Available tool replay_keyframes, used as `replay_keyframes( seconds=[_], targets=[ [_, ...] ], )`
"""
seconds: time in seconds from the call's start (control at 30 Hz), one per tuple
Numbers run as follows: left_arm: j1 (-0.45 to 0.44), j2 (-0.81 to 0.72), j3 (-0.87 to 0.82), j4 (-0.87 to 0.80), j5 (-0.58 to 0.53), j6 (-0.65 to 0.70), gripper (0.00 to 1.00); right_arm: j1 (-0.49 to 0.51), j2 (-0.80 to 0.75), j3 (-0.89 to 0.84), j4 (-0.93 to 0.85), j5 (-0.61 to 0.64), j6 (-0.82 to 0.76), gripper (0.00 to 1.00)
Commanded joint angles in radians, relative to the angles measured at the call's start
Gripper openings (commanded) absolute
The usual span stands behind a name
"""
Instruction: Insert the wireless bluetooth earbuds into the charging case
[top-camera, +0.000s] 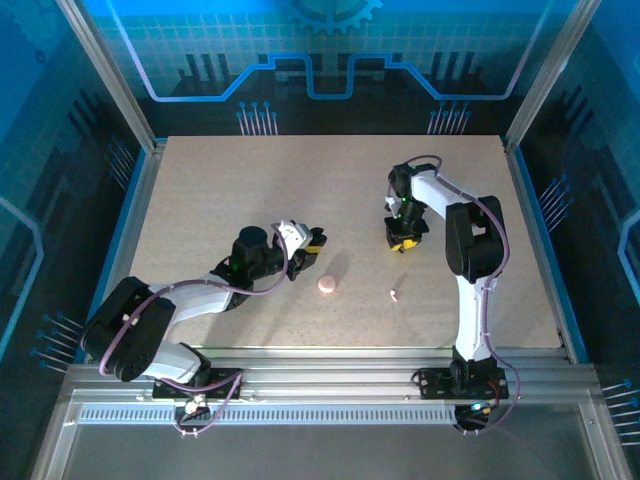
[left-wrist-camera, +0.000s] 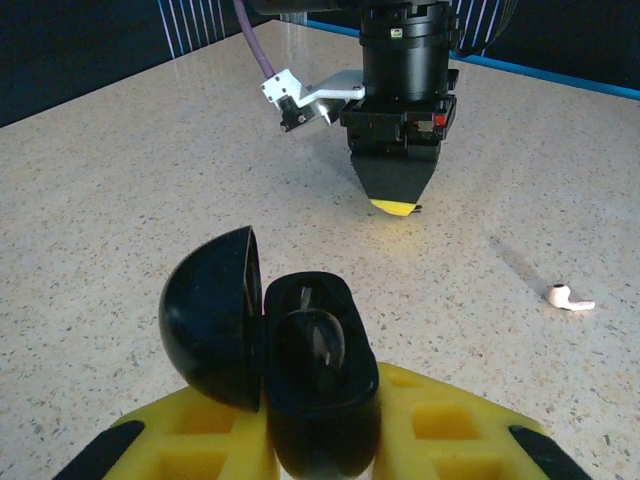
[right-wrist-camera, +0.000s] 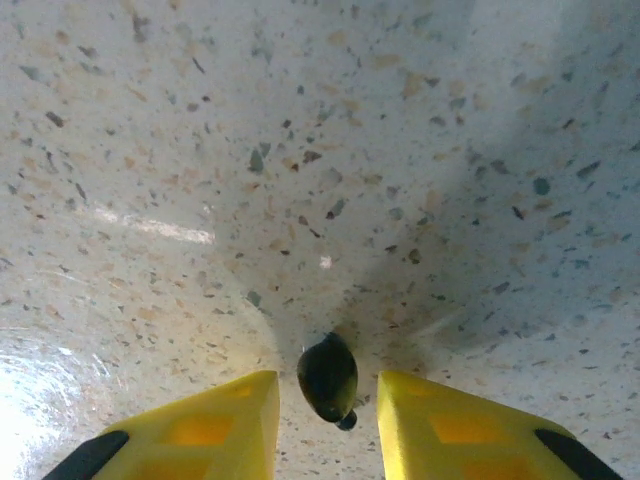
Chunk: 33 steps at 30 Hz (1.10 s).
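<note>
Left hand (top-camera: 310, 240): we see the open case (left-wrist-camera: 300, 350) in it, behind the puck.
Puck (top-camera: 327, 285): on the desk (top-camera: 250, 190), left of the earbud.
Earbud (top-camera: 395, 295): on the desk, before the right hand (top-camera: 402, 242).
Small piece (right-wrist-camera: 328, 378): between that hand's fingers (right-wrist-camera: 210, 420).

Beige stone-look bench (left-wrist-camera: 140, 170) w/ dark speckles: smooth, semi-gloss. Black round clamshell case (left-wrist-camera: 215, 310): glossy plastic. Small white earbud (left-wrist-camera: 568, 297): glossy plastic.

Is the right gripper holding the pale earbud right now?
No: in the left wrist view the pale earbud lies loose on the table, well apart from the right gripper.
</note>
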Motion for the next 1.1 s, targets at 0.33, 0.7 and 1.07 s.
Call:
replay_keyframes(
  seconds=[0.33, 0.7, 1.07],
  targets=[
    [0.006, -0.008, 0.03, -0.013, 0.008, 0.014, 0.23, 0.022, 0.028, 0.017, 0.021, 0.009, 0.005, 0.28],
    [0.006, -0.014, 0.029, -0.023, 0.006, 0.016, 0.23, 0.034, 0.002, -0.013, 0.03, 0.058, 0.019, 0.22],
    [0.004, -0.01, 0.032, -0.017, 0.017, 0.009, 0.23, 0.034, -0.154, -0.103, 0.153, 0.02, 0.077, 0.18]
  ],
)
